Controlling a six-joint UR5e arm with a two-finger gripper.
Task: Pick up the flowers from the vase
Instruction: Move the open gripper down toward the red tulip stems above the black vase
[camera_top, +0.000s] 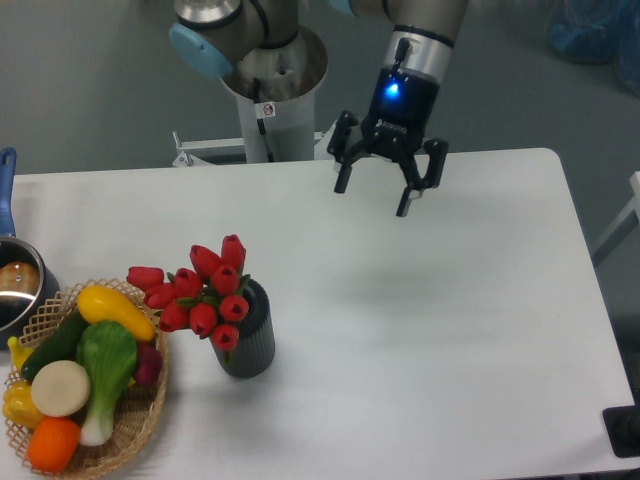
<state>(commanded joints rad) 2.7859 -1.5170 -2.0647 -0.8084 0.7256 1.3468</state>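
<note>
white table (450, 330) fills most of the view, rounded corners, grey floor behind it. robot base column (268, 95) stands past the far edge, blue cap on a joint up top. arm comes in from the top right of centre, wrist lit blue. gripper (372, 198) hangs in the air above the far middle of the table, tilted a bit, fingers spread wide apart, nothing between them. faint shadow of it on the table surface below.

wicker basket (140, 425) sits at the near left corner, packed with toy vegetables (85, 375): yellow, green, white, orange, a purple one at the edge. metal pot (15, 290) with a blue handle is at the left edge, cut off by the frame.

vase (250, 345), dark grey and ribbed, stands upright just right of the basket, left of table centre. flowers (200, 290) are in the vase, red tulip buds leaning out to the left over the basket rim, some green between them. stems hidden inside the vase. gripper is well apart from the flowers, up and to the right of them.
</note>
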